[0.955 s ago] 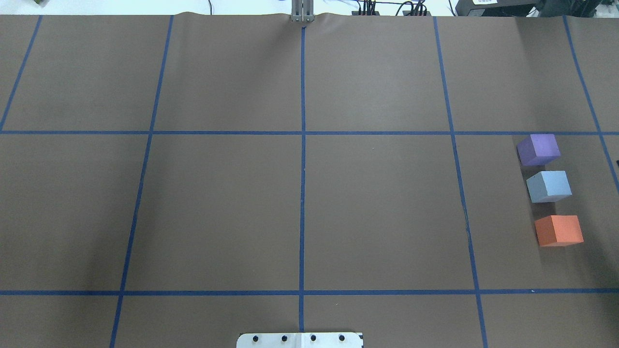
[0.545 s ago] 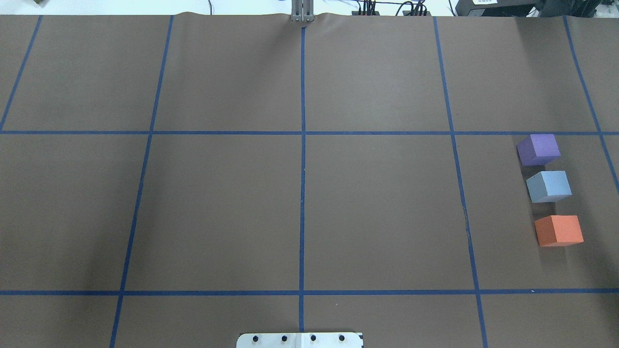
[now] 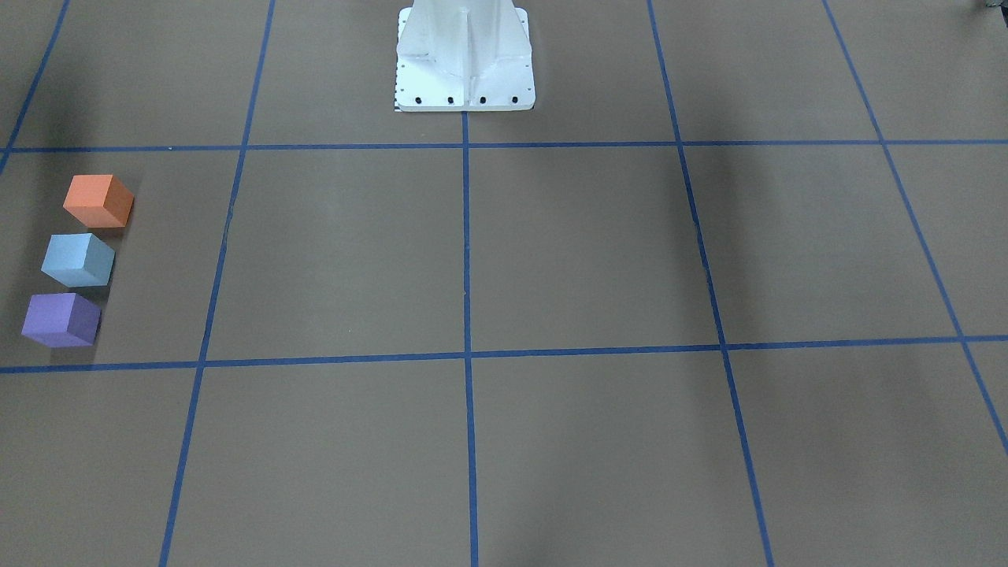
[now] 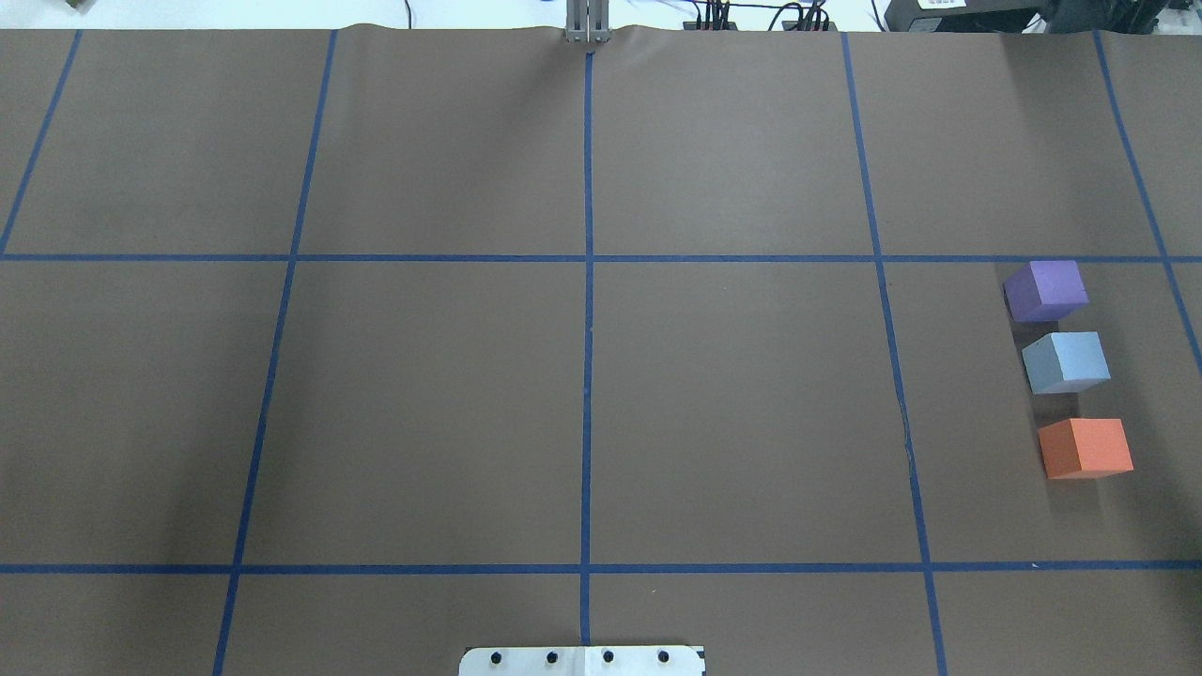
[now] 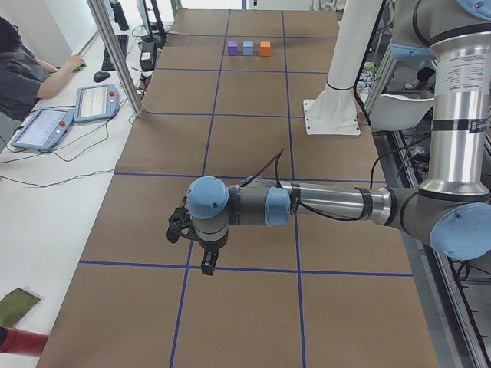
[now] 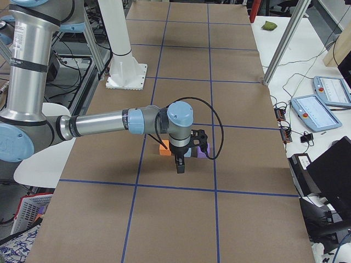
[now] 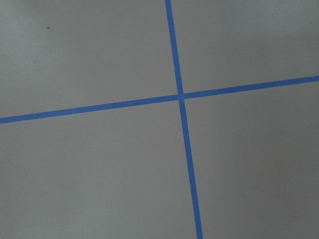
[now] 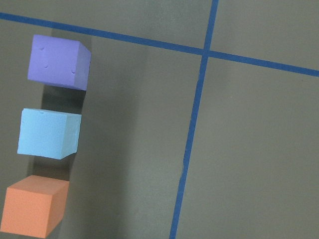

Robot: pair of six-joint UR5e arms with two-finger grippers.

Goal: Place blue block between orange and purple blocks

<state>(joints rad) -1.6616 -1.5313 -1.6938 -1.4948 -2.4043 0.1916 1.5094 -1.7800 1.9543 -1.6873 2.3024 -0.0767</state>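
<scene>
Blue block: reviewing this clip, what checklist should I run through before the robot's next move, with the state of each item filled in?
1. The blue block lies in a row between the purple block and the orange block: ok.
2. There is a gap on both sides of the blue block, so no blocks touch: ok.
3. All three blocks rest flat on the table: ok.
4. No fingers are on the blue block in the overhead or right wrist views: ok.
5. The right gripper is open: cannot tell, as it shows in a side view only.
6. The left gripper is far from the blocks: ok.
</scene>
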